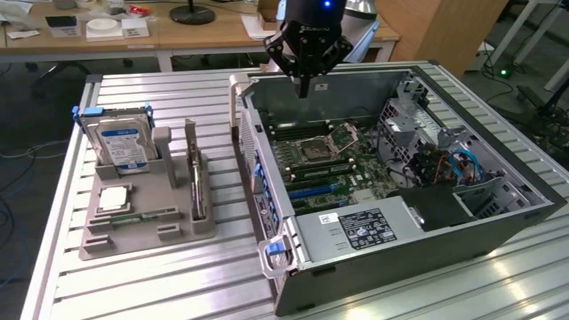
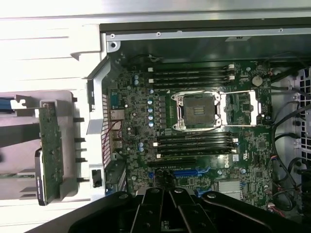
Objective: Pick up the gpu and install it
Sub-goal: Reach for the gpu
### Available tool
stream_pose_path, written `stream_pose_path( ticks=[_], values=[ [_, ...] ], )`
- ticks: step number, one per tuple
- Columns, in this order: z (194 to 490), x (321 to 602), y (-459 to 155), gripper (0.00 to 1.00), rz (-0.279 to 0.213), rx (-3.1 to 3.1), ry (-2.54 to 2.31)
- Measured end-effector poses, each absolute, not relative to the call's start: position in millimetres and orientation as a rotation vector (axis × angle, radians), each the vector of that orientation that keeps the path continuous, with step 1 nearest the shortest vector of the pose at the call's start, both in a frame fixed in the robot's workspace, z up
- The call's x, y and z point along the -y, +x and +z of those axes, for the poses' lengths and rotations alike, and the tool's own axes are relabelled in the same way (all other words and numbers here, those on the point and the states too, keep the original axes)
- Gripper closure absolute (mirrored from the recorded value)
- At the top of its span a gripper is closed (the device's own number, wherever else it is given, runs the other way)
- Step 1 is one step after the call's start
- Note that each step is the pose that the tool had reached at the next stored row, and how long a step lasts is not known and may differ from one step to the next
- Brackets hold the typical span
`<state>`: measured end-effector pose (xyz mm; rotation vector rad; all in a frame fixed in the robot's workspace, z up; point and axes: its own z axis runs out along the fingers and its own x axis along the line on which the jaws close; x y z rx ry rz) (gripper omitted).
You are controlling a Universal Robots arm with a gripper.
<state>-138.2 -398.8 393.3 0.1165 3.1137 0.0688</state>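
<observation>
Claw (image 1: 304, 89) clenched, empty, above open computer case (image 1: 427, 250). gpu (image 1: 196, 187) stands in grey holder (image 1: 124, 243) beside case.

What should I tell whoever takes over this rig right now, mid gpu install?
Gripper: fingers shut, holding nothing, hanging above the far side of the open computer case, over the motherboard.
gpu: standing on edge in the gray holder on the exterior view's left of the case, next to the hard drive, untouched.
Done: nothing that shows. The gpu is not yet picked up and is not in the case.
Left: both the pick-up and the install.
</observation>
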Motion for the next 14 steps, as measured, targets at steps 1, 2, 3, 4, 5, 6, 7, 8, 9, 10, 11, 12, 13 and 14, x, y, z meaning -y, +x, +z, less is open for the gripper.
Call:
stream_pose_path(
  ticks=[1,2,3,4,5,6,7,8,9,10,11,12,13,14],
  values=[
    [393.3,398.9,-138.9,0.89,0.069,-3.114,0.117],
    [393.3,398.8,-139.6,0.89,0.069,-3.114,0.117],
    [393.3,398.8,-140.2,0.89,0.069,-3.114,0.117],
    [393.3,398.8,-140.9,0.89,0.069,-3.114,0.117],
    [393.3,398.9,-141.5,0.89,0.069,-3.114,0.117],
    [393.3,398.8,-142.2,0.89,0.069,-3.114,0.117],
    [393.3,398.8,-142.8,0.89,0.069,-3.114,0.117],
    [393.3,398.9,-143.4,0.89,0.069,-3.114,0.117],
    [393.3,398.8,-144.1,0.89,0.069,-3.114,0.117],
    [393.3,398.8,-144.6,0.89,0.069,-3.114,0.117],
    [393.3,398.8,-145.2,0.89,0.069,-3.114,0.117],
    [393.3,398.8,-145.8,0.89,0.069,-3.114,0.117],
    [393.3,398.8,-146.5,0.89,0.069,-3.114,0.117],
    [393.3,398.9,-147.0,0.89,0.069,-3.114,0.117]
  ],
)
